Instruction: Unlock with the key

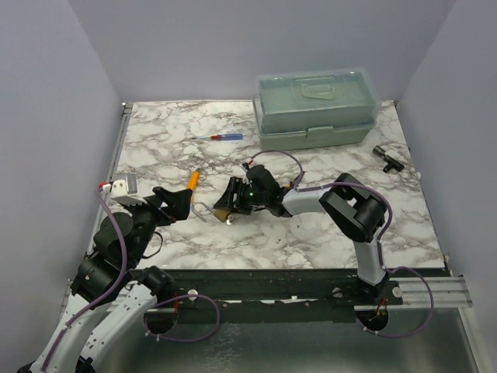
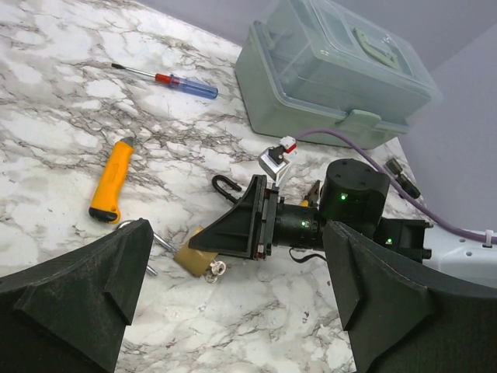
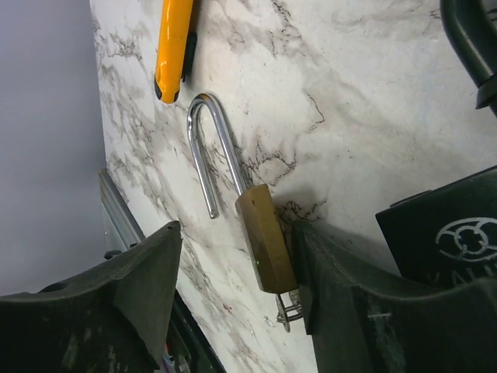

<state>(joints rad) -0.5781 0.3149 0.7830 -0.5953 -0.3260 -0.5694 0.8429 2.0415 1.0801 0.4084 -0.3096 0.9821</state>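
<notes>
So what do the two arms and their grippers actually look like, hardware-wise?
The left arm and right arm match: pale grey-white links between chunky black joint housings, each trailing a looping purple cable. Green status lights glow on the right arm's wrist. Each carries a small white connector with a red tab. The fingers are matte black wedges.

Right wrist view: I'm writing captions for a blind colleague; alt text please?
A brass padlock lies on the marble table between the open fingers of the right gripper, shackle unlatched, small key at its base. An orange handle lies beyond.
</notes>
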